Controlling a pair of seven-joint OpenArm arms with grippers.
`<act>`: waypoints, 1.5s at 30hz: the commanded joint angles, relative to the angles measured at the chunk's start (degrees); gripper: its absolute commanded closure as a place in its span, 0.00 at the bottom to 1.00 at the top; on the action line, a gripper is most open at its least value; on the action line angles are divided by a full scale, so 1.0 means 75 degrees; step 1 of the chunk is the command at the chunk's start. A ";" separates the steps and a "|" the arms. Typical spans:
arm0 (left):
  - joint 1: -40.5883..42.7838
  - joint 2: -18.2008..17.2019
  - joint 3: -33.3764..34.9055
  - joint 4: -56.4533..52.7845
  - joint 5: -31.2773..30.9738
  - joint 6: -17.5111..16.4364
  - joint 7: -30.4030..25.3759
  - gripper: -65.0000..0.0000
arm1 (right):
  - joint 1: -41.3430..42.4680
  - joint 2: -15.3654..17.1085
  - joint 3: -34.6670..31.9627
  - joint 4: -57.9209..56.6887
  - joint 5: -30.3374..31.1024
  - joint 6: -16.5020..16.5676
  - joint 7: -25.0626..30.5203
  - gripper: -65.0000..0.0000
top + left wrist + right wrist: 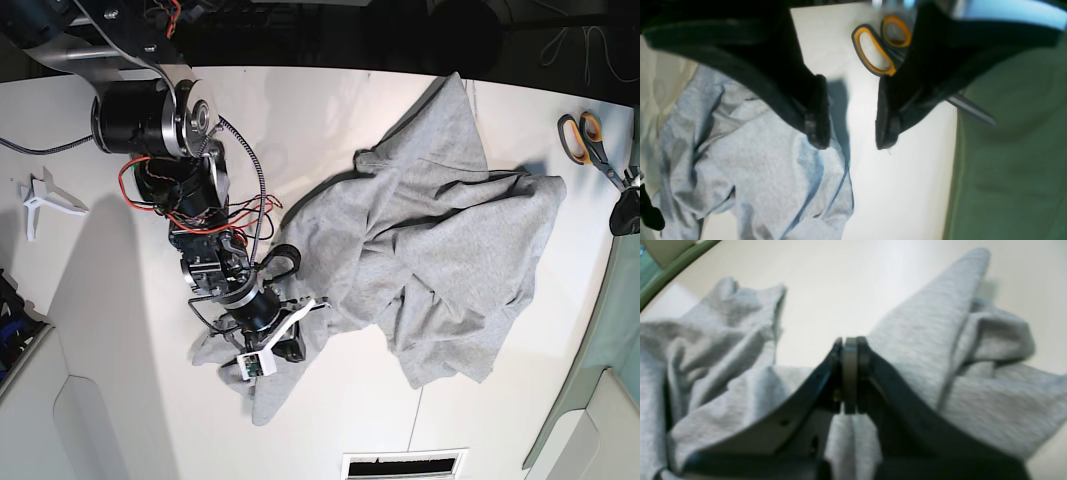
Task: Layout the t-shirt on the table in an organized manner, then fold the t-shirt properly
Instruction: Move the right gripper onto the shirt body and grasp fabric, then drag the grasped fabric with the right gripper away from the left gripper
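While shirt [440, 250] lies bunched on counter [330, 110], layout not yet done, fold not started.

Shirt: crumpled heap from centre out toward 3 o'clock in base view, one point reaching up to 12, a tail trailing down to 7 under the right arm. Deep creases, layers overlapping, no lettering or collar showing. No sleeve or hem laid flat anywhere.

Right claw [850, 373]: pressed together. Wrist view shows pads closed with grey cloth bunched on both sides and coming out beneath them, so read as pinching shirt at its 7 o'clock tail. Sits low over counter, just beside the heap's edge.

Left claw [851, 133]: partly open, nothing between pads, bare counter below the gap. One finger hangs over the shirt edge, contact unclear. In base view barely visible at 3 o'clock edge, past the shirt's side.

Scissors [588, 140] at 2 o'clock near counter edge, just beside left claw, apart from shirt. Green panel [1013, 150] borders counter there. Small white bracket [45, 200] at 9 o'clock, well apart.

Progress estimate: early, only one corner held. Left to do:
- get second grip with left claw on opposite edge
- pull out and flatten body, sleeves spread
- then fold proper

Risk: scissors close to left claw's working zone, could snag or get dragged.
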 commanded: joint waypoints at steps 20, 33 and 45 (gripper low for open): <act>-0.0548 -0.0169 -0.0067 0.0108 -0.0216 -0.0137 -0.0364 0.43 | -0.0868 0.0003 -0.2369 0.0140 -0.0595 0.0399 0.0204 1.00; -0.0577 0.0323 0.1661 0.0105 -0.0050 -0.0848 -0.0653 0.43 | -0.2122 0.0571 -0.2369 0.2235 -0.0565 0.1125 0.0125 1.00; -0.0697 0.1253 0.3220 -0.0052 0.2317 0.0192 -0.1580 0.43 | -0.3628 0.1664 -0.2369 0.4109 0.0312 0.1247 -0.0350 1.00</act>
